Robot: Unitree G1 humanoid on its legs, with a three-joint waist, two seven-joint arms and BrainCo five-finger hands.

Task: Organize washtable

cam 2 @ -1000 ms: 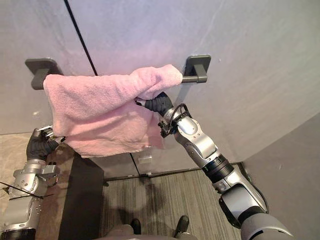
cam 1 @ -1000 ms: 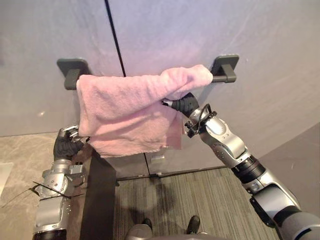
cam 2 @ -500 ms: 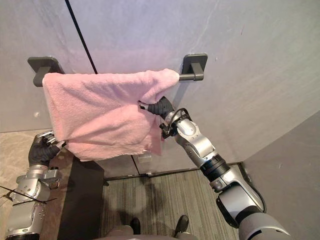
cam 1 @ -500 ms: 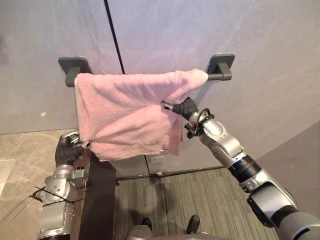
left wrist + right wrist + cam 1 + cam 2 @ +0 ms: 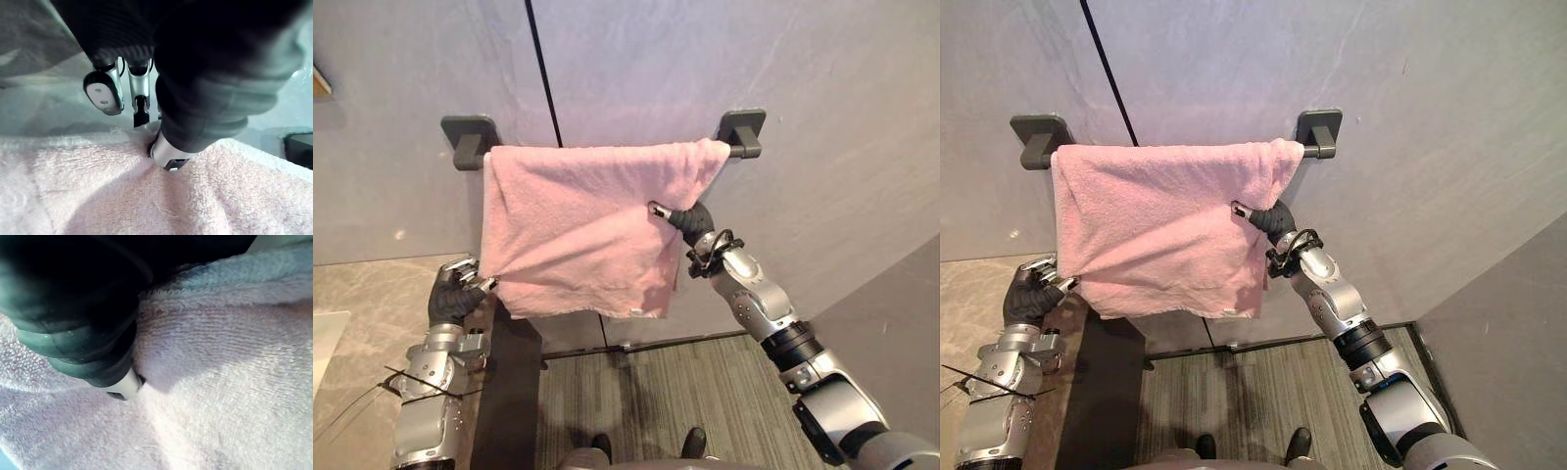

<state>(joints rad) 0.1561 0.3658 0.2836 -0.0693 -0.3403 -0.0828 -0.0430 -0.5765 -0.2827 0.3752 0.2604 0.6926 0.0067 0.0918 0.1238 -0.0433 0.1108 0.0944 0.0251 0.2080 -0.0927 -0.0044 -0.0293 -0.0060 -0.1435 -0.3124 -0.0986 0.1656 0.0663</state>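
Observation:
A pink towel [image 5: 578,225] hangs over a dark bar between two wall mounts [image 5: 470,137] [image 5: 741,127]. It lies nearly flat along the bar, and its right end reaches the right mount. My left hand [image 5: 453,299] pinches the towel's lower left corner just above the counter; the left wrist view shows the thumb [image 5: 166,156] pressed into the cloth. My right hand [image 5: 693,219] holds the towel's right edge below the bar, one finger in front of the cloth and the others behind it. Terry cloth [image 5: 220,382] lies against the hand's cover in the right wrist view.
A beige stone counter [image 5: 362,294] lies at the lower left, with a dark panel [image 5: 509,392] at its side. Grey striped carpet [image 5: 685,392] lies below. The grey wall has a black vertical seam [image 5: 543,73]. A pale object [image 5: 323,343] sits at the counter's left edge.
The bunched right end of the towel has been drawn out flat toward the right mount. My right hand has dropped slightly with the edge. The camera has shifted too.

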